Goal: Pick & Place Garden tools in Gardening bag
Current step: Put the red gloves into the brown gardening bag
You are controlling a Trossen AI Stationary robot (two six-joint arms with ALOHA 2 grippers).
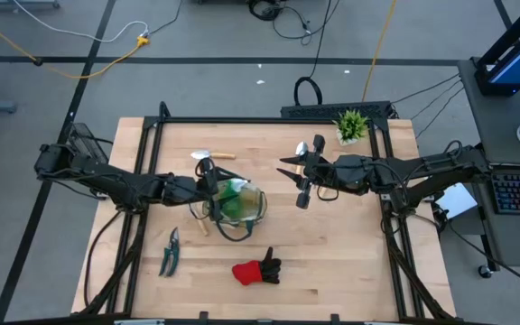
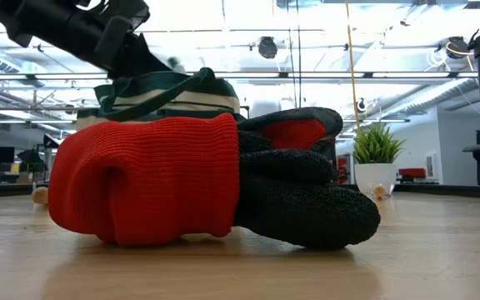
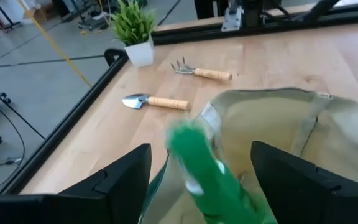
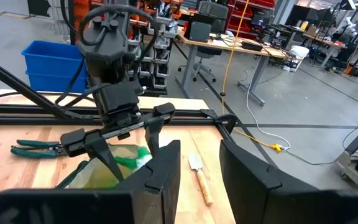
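The tan gardening bag with dark green trim stands open at the table's middle. My left gripper hangs open over the bag's left rim. A green-and-white item, blurred, lies between and below its spread fingers, inside the bag's mouth; it also shows in the right wrist view. My right gripper is open and empty to the right of the bag. A trowel lies on the far side of the bag; another trowel and a small hand rake lie to the bag's right. The pruning shears and the red-and-black glove lie near the front edge.
A small potted plant stands at the far right corner. A wooden handle sticks out beside the bag's near left side. A black frame runs along the table's far edge. Bare wood lies at the front right.
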